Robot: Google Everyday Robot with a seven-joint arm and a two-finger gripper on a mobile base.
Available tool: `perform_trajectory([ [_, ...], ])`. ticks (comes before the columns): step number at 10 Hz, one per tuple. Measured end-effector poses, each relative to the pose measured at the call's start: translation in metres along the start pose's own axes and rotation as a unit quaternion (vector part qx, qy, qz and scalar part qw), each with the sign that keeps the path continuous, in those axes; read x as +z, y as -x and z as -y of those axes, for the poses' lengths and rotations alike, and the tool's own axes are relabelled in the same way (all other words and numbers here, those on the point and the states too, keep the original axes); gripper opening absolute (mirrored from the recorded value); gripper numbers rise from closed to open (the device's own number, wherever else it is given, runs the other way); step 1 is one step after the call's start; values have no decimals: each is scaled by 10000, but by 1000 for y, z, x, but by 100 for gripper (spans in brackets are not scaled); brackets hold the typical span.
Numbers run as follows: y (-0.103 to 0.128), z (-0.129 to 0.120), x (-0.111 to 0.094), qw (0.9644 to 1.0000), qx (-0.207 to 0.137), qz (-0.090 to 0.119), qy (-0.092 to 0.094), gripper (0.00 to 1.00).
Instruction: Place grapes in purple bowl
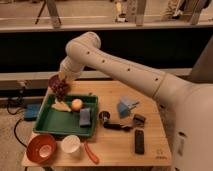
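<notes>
Gripper (63,80) high over the counter's (117,150) back-left corner, white arm (120,65) reaching in from the right. Jaws closed on the grapes (61,90); the dark bunch hangs just under them, above the bowl (53,80). Only a sliver of the purple bowl's rim shows behind grapes and gripper; cannot tell whether grapes touch it.

Green tray (50,122) just in front, holding an orange fruit (76,104), a pale yellow piece (61,106) and a blue-grey sponge (85,117). Orange-red bowl (41,148) and white cup (70,144) at the front-left edge; a red tool (91,152) beside the cup. Right of the tray: blue packet (126,107), several small dark items (120,122), black remote (139,141). No readable writing or labels anywhere
</notes>
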Motion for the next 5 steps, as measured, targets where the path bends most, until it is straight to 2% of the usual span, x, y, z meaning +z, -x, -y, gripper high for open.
perform_trajectory([
  [3,-30,57,32,9984,263,-4,-505,6],
  [5,-60,70,59,9952,505,-40,-833,6],
])
